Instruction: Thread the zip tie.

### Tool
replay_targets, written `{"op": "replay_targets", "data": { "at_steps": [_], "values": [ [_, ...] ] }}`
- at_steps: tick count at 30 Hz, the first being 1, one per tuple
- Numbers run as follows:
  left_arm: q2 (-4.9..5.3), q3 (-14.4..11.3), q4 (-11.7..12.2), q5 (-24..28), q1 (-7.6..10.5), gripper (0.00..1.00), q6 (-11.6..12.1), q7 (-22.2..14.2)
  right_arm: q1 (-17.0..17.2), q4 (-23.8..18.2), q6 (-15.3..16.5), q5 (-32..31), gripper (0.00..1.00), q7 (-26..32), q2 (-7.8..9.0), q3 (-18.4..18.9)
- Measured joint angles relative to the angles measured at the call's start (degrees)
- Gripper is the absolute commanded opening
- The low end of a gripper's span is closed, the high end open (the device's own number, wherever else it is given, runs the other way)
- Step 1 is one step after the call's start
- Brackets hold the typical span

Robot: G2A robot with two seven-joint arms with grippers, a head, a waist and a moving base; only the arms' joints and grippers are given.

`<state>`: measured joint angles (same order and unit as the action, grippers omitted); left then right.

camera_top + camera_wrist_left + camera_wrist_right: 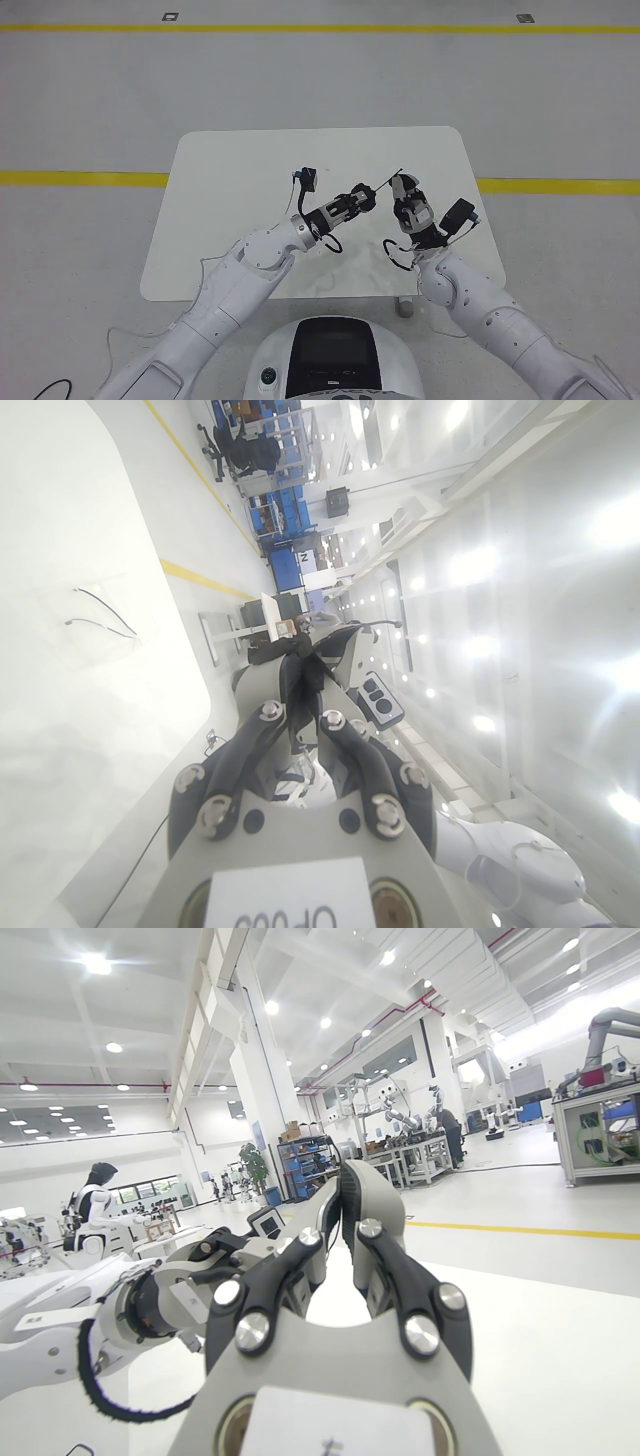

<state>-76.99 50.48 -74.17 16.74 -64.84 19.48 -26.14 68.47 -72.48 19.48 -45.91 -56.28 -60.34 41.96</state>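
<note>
**Desk:** What's in front of you?

**Operator:** The white tabletop [250,170], with both arms raised above its middle. I judge I'm working up there so the tie hangs free and neither end drags on the surface.

**Desk:** How are the arms set?

**Operator:** My left arm [270,250] angles in from the near left, forearm pointing right and far. My right arm [470,290] comes up from the near right and bends back toward the left. The wrists face each other, close but apart, which suits feeding one end into the other.

**Desk:** And the tools?

**Operator:** The left tool [372,193] is clenched. The right tool [399,182] is clenched too, its pads pressed flat together. Each looks to be pinching the zip tie [390,177], a thin dark strip running between the two tips, with one end poking past the right tool toward the far side.

**Desk:** Threaded?

**Operator:** I can't tell; the head is too small to make out. A couple of spare strands [100,615] lie flat on the tabletop, well apart from the tools.
</note>
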Motion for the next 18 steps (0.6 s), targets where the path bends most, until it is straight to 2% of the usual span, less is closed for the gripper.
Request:
{"op": "replay_targets", "data": {
  "at_steps": [18],
  "values": [
    [0.00,0.0,0.0,0.0,0.00,0.00,0.0,0.0,-0.9,0.5,0.0,2.3,0.00,-0.5,0.41,-2.4]
  ]
}}
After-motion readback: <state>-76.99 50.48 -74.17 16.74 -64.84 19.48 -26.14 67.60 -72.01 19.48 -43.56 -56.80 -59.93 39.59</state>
